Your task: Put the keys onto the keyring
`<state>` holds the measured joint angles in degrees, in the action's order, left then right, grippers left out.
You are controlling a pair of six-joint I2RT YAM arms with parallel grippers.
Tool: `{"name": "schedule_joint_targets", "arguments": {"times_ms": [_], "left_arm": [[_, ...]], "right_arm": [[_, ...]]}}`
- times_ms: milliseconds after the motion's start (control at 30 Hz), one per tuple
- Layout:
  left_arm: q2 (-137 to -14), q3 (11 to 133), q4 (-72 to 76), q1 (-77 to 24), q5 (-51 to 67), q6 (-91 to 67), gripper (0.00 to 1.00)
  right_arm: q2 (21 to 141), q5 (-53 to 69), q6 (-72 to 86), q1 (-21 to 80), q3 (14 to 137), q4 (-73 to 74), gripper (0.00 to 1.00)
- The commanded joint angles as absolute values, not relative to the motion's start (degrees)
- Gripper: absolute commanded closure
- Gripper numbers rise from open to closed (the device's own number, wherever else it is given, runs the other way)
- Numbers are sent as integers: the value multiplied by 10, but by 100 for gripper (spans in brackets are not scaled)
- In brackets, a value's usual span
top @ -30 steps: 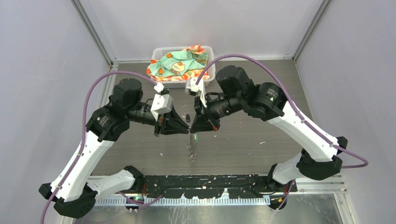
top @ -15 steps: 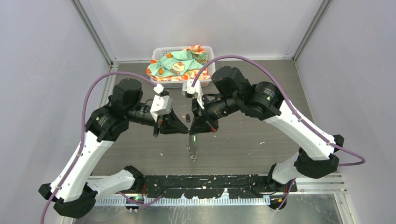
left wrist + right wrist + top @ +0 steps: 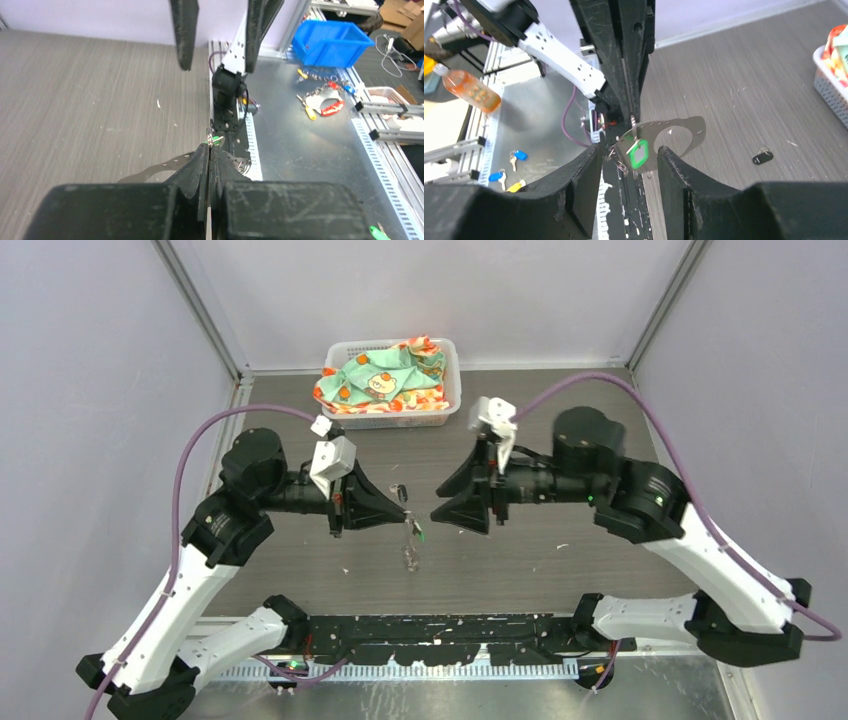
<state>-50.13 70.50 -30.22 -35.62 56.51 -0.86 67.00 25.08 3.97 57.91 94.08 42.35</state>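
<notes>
A dark grey, wood-grain table (image 3: pixel 530 570) sits inside a booth of pale lilac-grey walls (image 3: pixel 90 390) on 3 sides. The panels meet at 2 slanting aluminium posts (image 3: pixel 200 310) at the back corners. Light is even and soft, with faint shadows. At the back middle stands a white basket (image 3: pixel 400 420) holding a crumpled green and orange cloth (image 3: pixel 385 375). A black strip (image 3: pixel 450 630) and a ridged metal rail (image 3: pixel 450 672) run along the near edge. Beyond the table, a steel bench (image 3: pixel 300 150) carries a blue bin (image 3: pixel 335 42), coloured tags (image 3: pixel 325 102) and a bottle of orange liquid (image 3: pixel 471 90).
</notes>
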Motion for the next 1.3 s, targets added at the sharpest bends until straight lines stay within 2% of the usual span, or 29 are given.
{"name": "schedule_joint_targets", "arguments": {"times_ms": [0, 433, 700, 767, 800, 867, 900, 933, 967, 1033, 1167, 1267], "left_arm": [[-486, 705, -147, -357, 554, -103, 100], [-476, 701, -91, -358, 541, -119, 100], [-470, 694, -92, -358, 541, -115, 100], [-468, 691, -92, -357, 538, -112, 100], [-467, 690, -93, -357, 536, -111, 100], [-466, 689, -94, -357, 532, -111, 100], [-466, 689, -95, -357, 530, -110, 100], [-466, 689, -95, -357, 525, -111, 100], [-465, 688, -95, -357, 520, -110, 100], [-463, 684, -92, -357, 507, -110, 100], [-458, 677, -90, -357, 486, -110, 100], [-457, 673, -90, -357, 481, -113, 100]], "right_arm": [[606, 215, 100, 578, 867, 291, 50], [593, 247, 171, 578, 768, 165, 56], [583, 252, 180, 578, 752, 162, 85], [580, 253, 182, 578, 749, 163, 87], [578, 254, 184, 578, 746, 165, 80], [574, 252, 183, 578, 742, 172, 56], [572, 249, 183, 578, 737, 171, 39], [569, 245, 180, 578, 734, 171, 26], [566, 239, 176, 577, 729, 169, 7], [565, 229, 172, 579, 727, 164, 0], [569, 195, 149, 586, 728, 160, 1], [583, 178, 136, 589, 743, 171, 15]]}}
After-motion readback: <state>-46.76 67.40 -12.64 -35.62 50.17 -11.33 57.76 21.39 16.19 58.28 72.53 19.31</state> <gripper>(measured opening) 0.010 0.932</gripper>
